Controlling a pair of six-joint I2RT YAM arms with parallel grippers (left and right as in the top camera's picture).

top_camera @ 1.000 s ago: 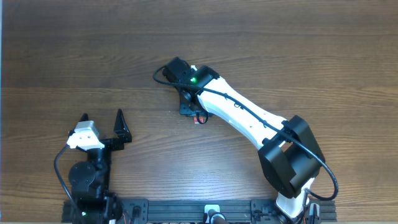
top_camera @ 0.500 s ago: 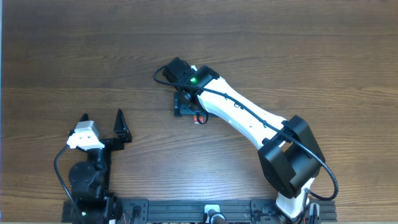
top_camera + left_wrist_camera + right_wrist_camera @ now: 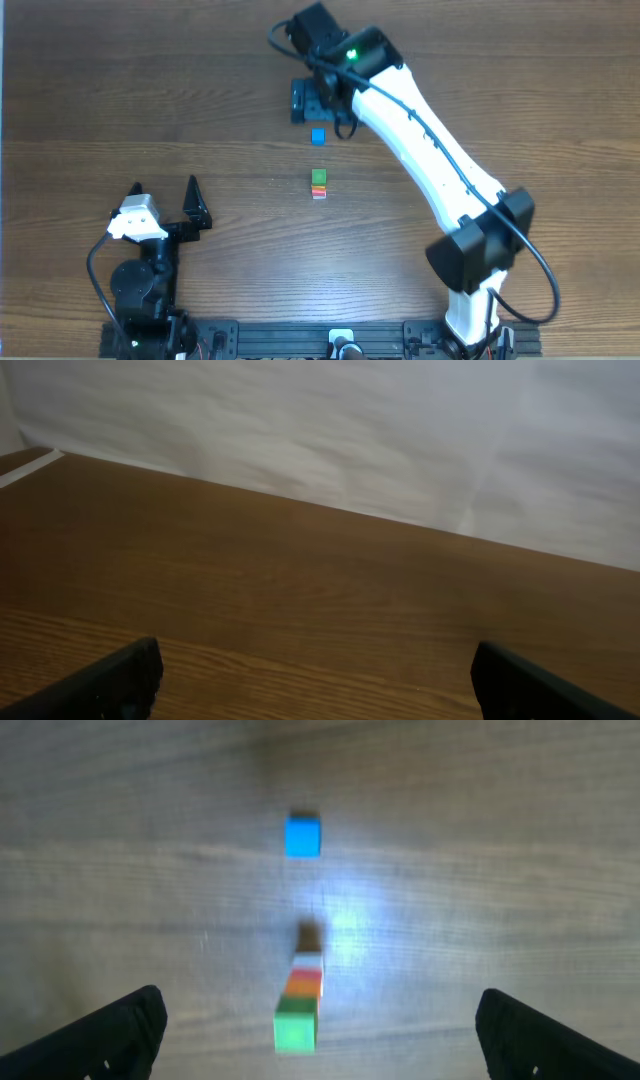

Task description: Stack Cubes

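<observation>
Blue cube (image 3: 318, 136), loose at 12 o'clock from the green-topped stack (image 3: 319, 183), looks light, rigid and slick, so pinch two opposite flat faces mid-height; right gripper (image 3: 320, 103) overhead, fingers wide apart, left gripper (image 3: 164, 186) likewise apart at 8 o'clock.

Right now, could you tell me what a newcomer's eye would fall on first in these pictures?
The small green-topped stack stands in the middle of the table, with a lone blue cube just beyond it. The right gripper hangs farther out, fingers open and empty.
</observation>
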